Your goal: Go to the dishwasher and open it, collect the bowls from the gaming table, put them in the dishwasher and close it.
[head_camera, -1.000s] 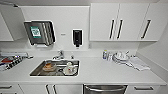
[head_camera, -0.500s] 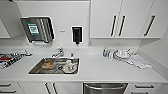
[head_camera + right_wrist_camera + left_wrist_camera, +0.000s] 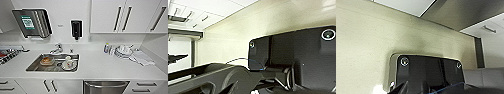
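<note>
The dishwasher (image 3: 106,88) sits under the white counter just right of centre in the head view. Its brushed steel front is shut, with the bar handle (image 3: 106,85) across the top. The bowls and the gaming table are out of view. In the left wrist view my arm's dark plate (image 3: 428,72) hangs over a beige floor. In the right wrist view the plate (image 3: 298,62) and the jointed bar (image 3: 218,77) hang over the same floor.
A steel sink (image 3: 33,65) left of the dishwasher holds a brownish-orange bowl (image 3: 46,60) and white dishes (image 3: 68,64). White dishes (image 3: 123,50) and a cloth (image 3: 143,58) lie on the counter at the right. White doors and drawers (image 3: 143,87) flank the dishwasher, with cupboards (image 3: 107,15) above.
The whole head picture has shifted up a little as the camera moved, so more of the dishwasher front shows at the lower edge. Nothing on the counter has moved.
</note>
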You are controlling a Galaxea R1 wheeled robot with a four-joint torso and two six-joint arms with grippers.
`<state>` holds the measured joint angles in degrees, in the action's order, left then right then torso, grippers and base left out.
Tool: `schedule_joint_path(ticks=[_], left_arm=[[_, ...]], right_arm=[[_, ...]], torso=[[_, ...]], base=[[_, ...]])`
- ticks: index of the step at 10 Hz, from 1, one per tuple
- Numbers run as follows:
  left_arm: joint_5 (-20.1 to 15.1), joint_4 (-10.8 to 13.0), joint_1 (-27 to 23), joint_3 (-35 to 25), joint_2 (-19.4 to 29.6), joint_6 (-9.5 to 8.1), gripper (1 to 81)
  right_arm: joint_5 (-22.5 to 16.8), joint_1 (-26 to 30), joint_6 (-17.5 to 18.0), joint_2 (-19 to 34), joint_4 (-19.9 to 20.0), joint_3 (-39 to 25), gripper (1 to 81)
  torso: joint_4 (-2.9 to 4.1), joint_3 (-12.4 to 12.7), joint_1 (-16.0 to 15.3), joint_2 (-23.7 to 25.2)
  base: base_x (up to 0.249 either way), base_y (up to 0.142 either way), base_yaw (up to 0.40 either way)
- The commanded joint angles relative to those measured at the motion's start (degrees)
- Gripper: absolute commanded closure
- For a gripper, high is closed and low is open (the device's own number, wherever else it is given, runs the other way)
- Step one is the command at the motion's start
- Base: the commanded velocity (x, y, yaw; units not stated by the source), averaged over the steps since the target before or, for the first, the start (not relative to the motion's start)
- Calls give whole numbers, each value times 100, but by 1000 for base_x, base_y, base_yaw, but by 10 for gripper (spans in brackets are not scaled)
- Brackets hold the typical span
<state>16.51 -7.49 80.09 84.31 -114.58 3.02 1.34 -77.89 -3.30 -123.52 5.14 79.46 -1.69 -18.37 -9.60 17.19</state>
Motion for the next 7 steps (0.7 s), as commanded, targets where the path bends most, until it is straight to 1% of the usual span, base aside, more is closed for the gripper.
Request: schedule_joint_path(ticks=[1, 2, 3, 4, 5, 7], left_arm=[[-236, 45, -674, -837, 1050, -47, 10], [-253, 45, -823, -1099, 1208, -56, 10], [-306, 28, -1042, -1285, 1305, -56, 10], [-446, 10, -1245, -1549, 1472, -83, 10], [-726, 45, -1412, -2012, 1760, -91, 10], [-763, 106, -1457, -2698, 2183, -83, 10]], right_arm=[[-310, 523, 365, 465, 66, -221, 10], [-310, 611, 453, 526, 74, -256, 10], [-310, 690, 462, 580, 83, -327, 10], [-310, 761, 471, 650, 83, -415, 10], [-310, 813, 506, 703, 83, -459, 10], [-310, 849, 620, 755, 74, -441, 10]], torso=[[0, 11, -354, 547], [0, -35, -465, 730], [0, -46, -592, 927], [0, -48, -723, 1134], [0, -48, -859, 1351], [0, -50, -1112, 1753]], base=[[0, 0, 0], [0, 0, 0], [0, 0, 0], [0, 0, 0], [0, 0, 0], [0, 0, 0]])
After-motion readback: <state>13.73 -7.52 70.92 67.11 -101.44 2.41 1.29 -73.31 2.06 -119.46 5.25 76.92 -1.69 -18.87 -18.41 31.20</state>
